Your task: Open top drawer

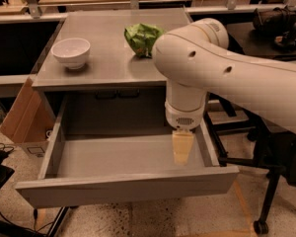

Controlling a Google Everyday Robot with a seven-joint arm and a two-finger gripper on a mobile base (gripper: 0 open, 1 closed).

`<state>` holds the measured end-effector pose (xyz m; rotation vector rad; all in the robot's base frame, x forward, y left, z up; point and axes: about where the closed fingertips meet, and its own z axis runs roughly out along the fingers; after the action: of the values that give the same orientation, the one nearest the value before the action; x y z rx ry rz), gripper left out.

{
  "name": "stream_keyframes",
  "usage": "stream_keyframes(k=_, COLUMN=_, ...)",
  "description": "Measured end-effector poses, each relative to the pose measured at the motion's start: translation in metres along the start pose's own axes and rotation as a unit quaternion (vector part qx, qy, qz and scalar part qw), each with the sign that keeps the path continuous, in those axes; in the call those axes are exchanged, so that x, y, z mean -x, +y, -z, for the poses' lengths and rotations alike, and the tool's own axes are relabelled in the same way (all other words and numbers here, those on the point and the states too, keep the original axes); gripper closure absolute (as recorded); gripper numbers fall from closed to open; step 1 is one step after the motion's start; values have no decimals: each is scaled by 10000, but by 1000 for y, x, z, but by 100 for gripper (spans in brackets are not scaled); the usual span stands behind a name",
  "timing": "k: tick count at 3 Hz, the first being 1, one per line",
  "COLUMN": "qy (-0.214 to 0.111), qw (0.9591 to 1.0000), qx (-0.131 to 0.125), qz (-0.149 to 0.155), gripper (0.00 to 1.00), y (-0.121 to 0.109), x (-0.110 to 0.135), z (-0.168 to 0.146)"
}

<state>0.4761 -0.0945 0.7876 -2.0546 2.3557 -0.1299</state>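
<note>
The top drawer is a wide grey drawer pulled far out of the cabinet, its shallow grey box interior showing and empty. My gripper hangs from the white arm above the right part of the drawer's interior, behind the front panel. It points down and looks like one pale yellow tip from this side. It holds nothing that I can see.
A white bowl and a crumpled green bag sit on the grey cabinet top. A cardboard box leans at the left of the cabinet. A black wheeled stand is at the right.
</note>
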Motion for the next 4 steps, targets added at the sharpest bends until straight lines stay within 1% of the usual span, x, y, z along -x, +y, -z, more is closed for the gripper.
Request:
stream_keyframes(k=1, qy=-295, qw=9984, qx=-412, qz=241, gripper=51, y=-41, x=-22, z=-9)
stream_keyframes(k=2, qy=-410, qw=9970, qx=-620, qz=234, gripper=82, y=-72, x=-43, z=-41)
stream_keyframes(k=3, qy=-393, qw=9971, qx=-614, qz=230, gripper=100, y=-69, x=-43, z=-38)
stream_keyframes(k=4, qy=-392, qw=9971, qx=-614, qz=229, gripper=100, y=-69, x=-43, z=-38)
